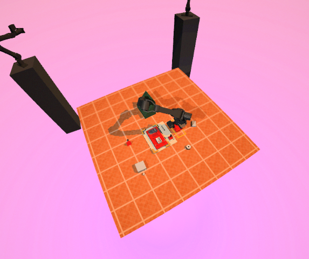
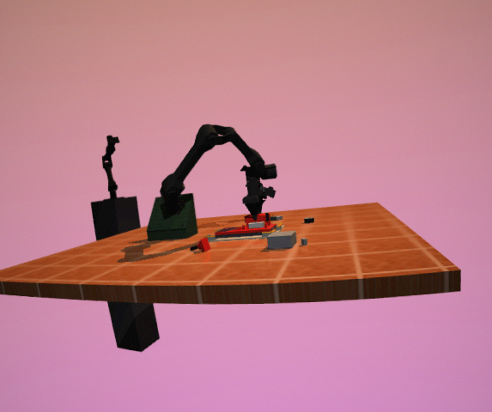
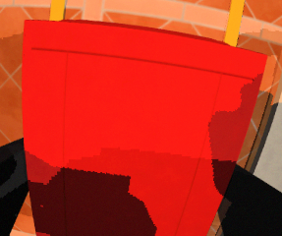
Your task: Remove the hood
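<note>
The red hood point(image 1: 177, 128) point(image 2: 257, 217) point(image 3: 131, 108) is between the black fingers of my gripper point(image 2: 254, 215) point(image 3: 128, 159), which is shut on its two sides. The hood looks about level and low over the table; whether it touches the table cannot be told. It covers part of the marked area, a yellow outline point(image 1: 183, 135) point(image 3: 233, 25); two yellow lines run out past its far edge in the wrist view. The red toy car point(image 1: 155, 136) point(image 2: 233, 232) lies beside the outline, a pale block showing on it. The outline under the hood is hidden.
A pale panel point(image 1: 164, 129) and a small red part point(image 1: 170, 137) lie between car and hood. A small grey block point(image 1: 193, 123) lies beyond the gripper. A round wheel point(image 1: 188, 147), a grey box point(image 1: 140, 166) point(image 2: 281, 240) and a red piece point(image 1: 128, 143) point(image 2: 204, 244) lie around.
</note>
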{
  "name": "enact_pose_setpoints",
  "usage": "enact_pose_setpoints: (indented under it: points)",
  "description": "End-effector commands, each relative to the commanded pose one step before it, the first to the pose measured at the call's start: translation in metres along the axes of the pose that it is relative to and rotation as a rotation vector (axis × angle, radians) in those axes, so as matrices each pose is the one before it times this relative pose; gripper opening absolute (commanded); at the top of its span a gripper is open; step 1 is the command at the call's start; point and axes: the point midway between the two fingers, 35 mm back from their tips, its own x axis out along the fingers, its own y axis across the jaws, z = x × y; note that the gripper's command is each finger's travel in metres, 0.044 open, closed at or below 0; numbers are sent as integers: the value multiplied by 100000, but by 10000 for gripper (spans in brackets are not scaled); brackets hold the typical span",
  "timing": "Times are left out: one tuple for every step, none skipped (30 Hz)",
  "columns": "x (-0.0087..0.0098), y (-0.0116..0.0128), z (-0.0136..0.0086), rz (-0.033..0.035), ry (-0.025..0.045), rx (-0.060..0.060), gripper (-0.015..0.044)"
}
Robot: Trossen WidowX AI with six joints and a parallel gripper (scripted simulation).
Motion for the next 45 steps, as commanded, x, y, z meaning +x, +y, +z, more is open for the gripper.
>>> enact_pose_setpoints:
  points:
    - [161,-20,27,-285,-314,-329,0]
    - [33,0,1,-1,0,0,0]
    - [41,0,1,-1,0,0,0]
    - [47,0,1,-1,0,0,0]
    - [49,0,1,-1,0,0,0]
    - [50,0,1,-2,0,0,0]
    - [50,-1,1,-2,0,0,0]
    - [50,-1,1,-2,0,0,0]
    - [50,-1,1,-2,0,0,0]
    - [50,-1,1,-2,0,0,0]
    - [50,-1,1,-2,0,0,0]
    - [50,-1,1,-2,0,0,0]
    - [50,-1,1,-2,0,0,0]
    - [50,-1,0,-2,0,0,0]
    - [50,-1,0,-2,0,0,0]
    - [50,-1,0,-3,0,0,0]
    - [50,-1,0,-3,0,0,0]
    - [50,-1,0,-3,0,0,0]
    - [50,-1,0,-3,0,0,0]
    - [50,-1,0,-3,0,0,0]
    - [50,-1,0,-3,0,0,0]
    - [50,-1,0,-3,0,0,0]
    - [49,-1,0,-3,0,0,0]
    - [49,-1,0,-3,0,0,0]
    - [49,-1,0,-3,0,0,0]
    - [49,-1,0,-4,0,0,0]
    - [49,-1,0,-4,0,0,0]
    - [49,-1,-1,-4,0,0,0]
    - [49,-1,-1,-4,0,0,0]
    - [49,-2,-1,-4,0,0,0]
    - [49,-2,-1,-4,0,0,0]
    - [49,-2,-1,-4,0,0,0]
    - [49,-2,-1,-4,0,0,0]
    - [49,-2,-1,-4,0,0,0]
    - [49,-2,-1,-4,0,0,0]
    - [49,-2,-1,-4,0,0,0]
    - [49,-2,-1,-5,0,0,0]
    - [49,-2,-1,-5,0,0,0]
    - [49,-2,-1,-5,0,0,0]
    - [49,-2,-1,-5,0,0,0]
    - [40,-2,-1,-4,0,0,0]
    - [-200,25,-15,325,254,355,26]
    - [0,0,0,0,0,0,53]
    - [0,0,0,0,0,0,79]
    - [0,0,0,0,0,0,105]
